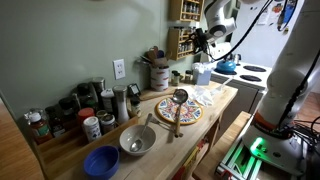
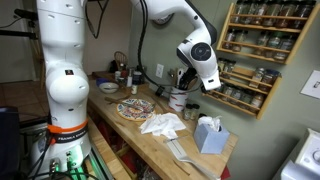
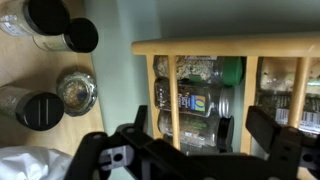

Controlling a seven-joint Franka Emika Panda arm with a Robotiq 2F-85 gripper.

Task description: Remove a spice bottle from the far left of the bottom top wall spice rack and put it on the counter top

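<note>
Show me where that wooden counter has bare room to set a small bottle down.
Bare wood shows on the counter top at its front edge, between the off-white bowl and the patterned plate. Crowded: the tray of bottles along the wall, and the crock and tissue box below the spice rack.

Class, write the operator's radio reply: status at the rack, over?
Tool open, empty, close to spice rack. Bottle not yet gripped; jars sit behind front rails. Utensil crock stands on counter top nearby.
</note>
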